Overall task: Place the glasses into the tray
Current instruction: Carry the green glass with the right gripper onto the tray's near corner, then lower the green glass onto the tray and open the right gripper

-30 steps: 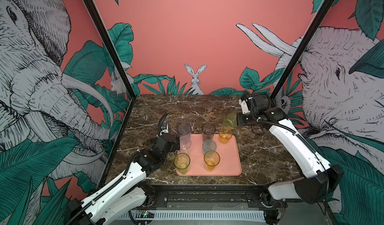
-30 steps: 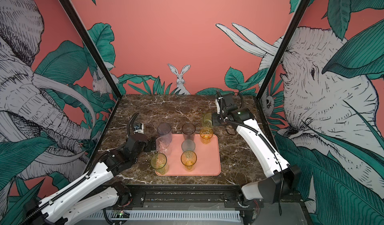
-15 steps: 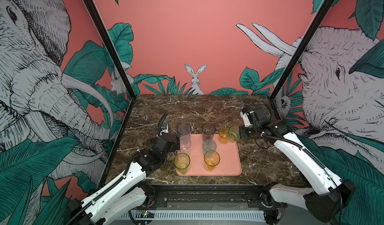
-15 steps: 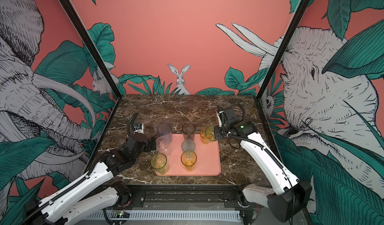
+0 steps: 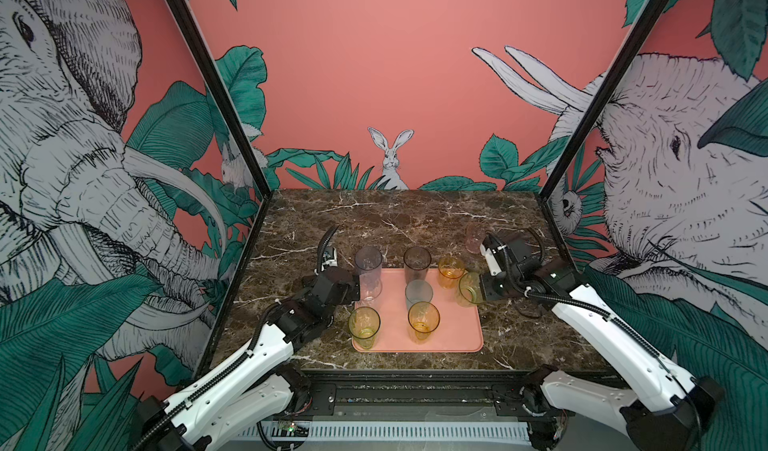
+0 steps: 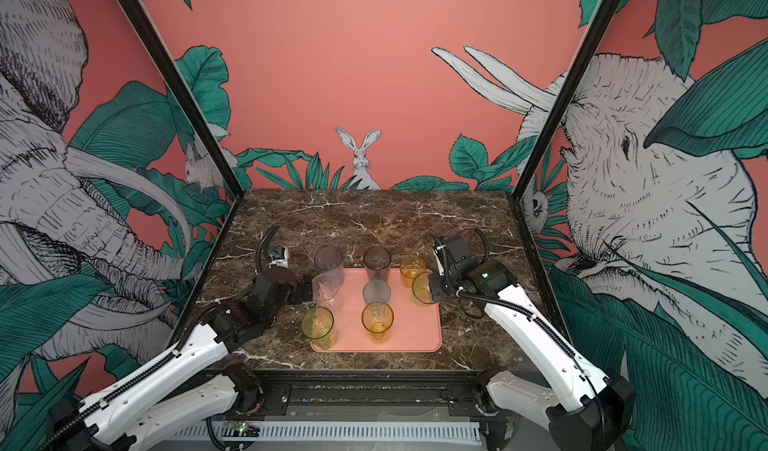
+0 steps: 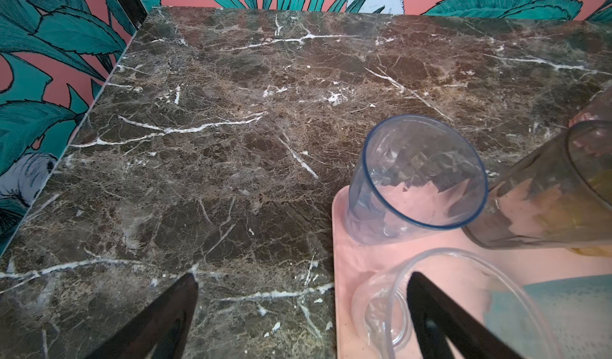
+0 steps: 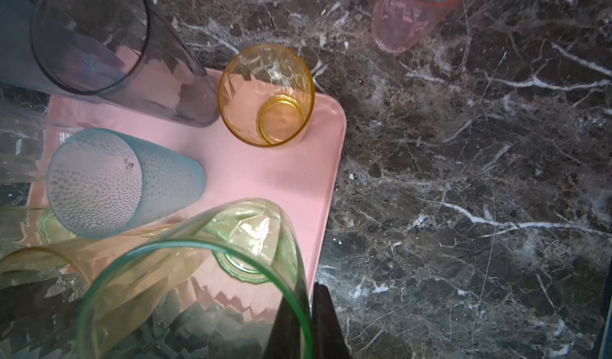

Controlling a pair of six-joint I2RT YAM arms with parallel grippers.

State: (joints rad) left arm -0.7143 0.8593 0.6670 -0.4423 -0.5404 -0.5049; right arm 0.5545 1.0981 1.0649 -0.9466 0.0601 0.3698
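The salmon-pink tray (image 5: 457, 345) lies at the front middle of the table. On it stand several glasses: a grey-violet tall one (image 5: 368, 259), a clear one (image 5: 371, 289), a smoky brown one (image 5: 417, 261), a frosted blue-grey one (image 5: 419, 294), amber ones (image 5: 451, 271) (image 5: 423, 323) and a yellow-green one (image 5: 364, 324). My right gripper (image 8: 311, 307) is shut on the rim of another yellow-green glass (image 5: 468, 289), held tilted over the tray's right edge. My left gripper (image 7: 303, 279) is open beside the clear glass (image 7: 390, 307), one finger at its mouth.
A pink glass (image 5: 475, 237) stands on the marble table (image 5: 395, 220) behind my right wrist, off the tray. Black frame posts and printed walls close in the left, right and back sides.
My right gripper has carried the yellow-green glass from the back right of the table forward and down to the tray's right edge. The left arm has not moved.
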